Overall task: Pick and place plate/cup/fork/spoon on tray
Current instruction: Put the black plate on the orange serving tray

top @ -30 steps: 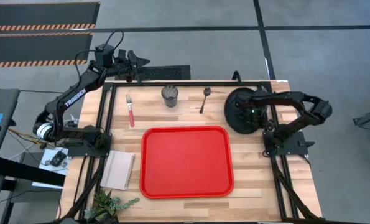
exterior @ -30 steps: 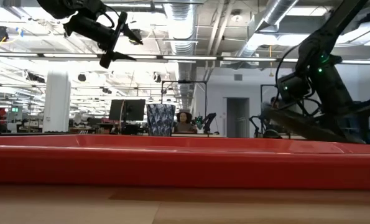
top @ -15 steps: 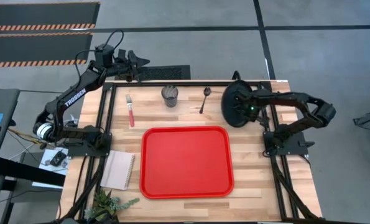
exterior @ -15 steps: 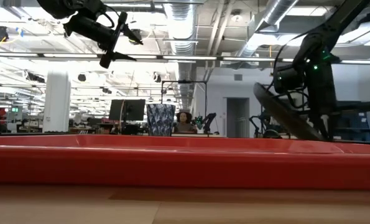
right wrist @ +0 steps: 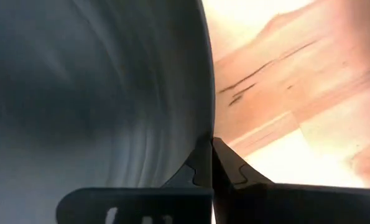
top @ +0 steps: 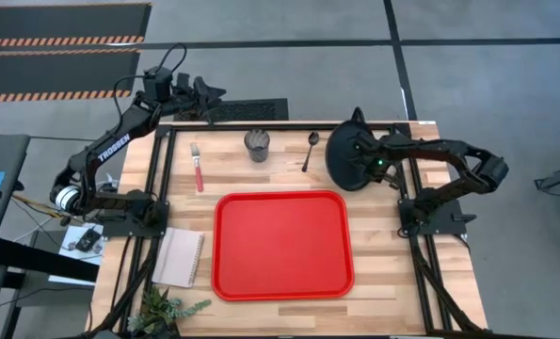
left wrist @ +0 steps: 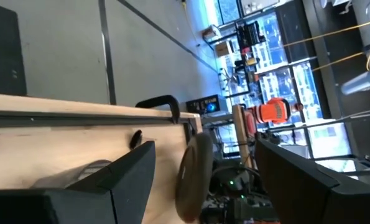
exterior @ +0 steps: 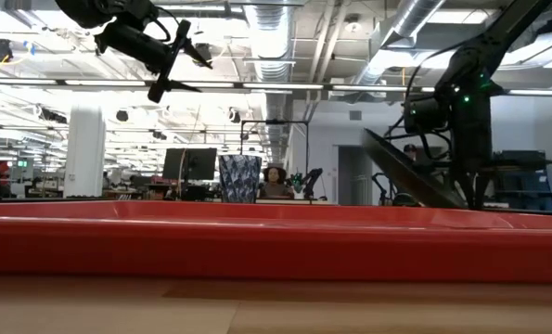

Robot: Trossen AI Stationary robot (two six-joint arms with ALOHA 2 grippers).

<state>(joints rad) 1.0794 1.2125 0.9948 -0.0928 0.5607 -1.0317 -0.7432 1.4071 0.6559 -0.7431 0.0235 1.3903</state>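
My right gripper (right wrist: 211, 163) is shut on the black plate (top: 345, 160), which stands steeply tilted at the table's far right. The plate also shows tilted in the low view (exterior: 407, 170). The red tray (top: 282, 245) lies in the middle of the table. Along the far side lie the red-handled fork (top: 198, 168), the dark cup (top: 257, 145), which stands upright, and the dark spoon (top: 310, 150). My left gripper (top: 214, 94) hangs open, high over the table's far left corner, touching nothing. My right gripper pinches the plate's rim (right wrist: 201, 127) on the plate's right side, one finger on the inner face and one on the outer. The fingers come from the table's right. The plate is tilted, left rim (exterior: 366, 133) high. The tray's rim hides whether its low edge touches the table.
A white notepad (top: 179, 256) and a small green plant (top: 167, 306) sit at the near left. Black frame rails (top: 162, 179) run along the table's sides. Bare wood lies between the tray and the far row of tableware.
My right gripper has gone toward the table's left edge with the plate. The plate has tipped steeper, its left rim rising, and now stands closer to the spoon.
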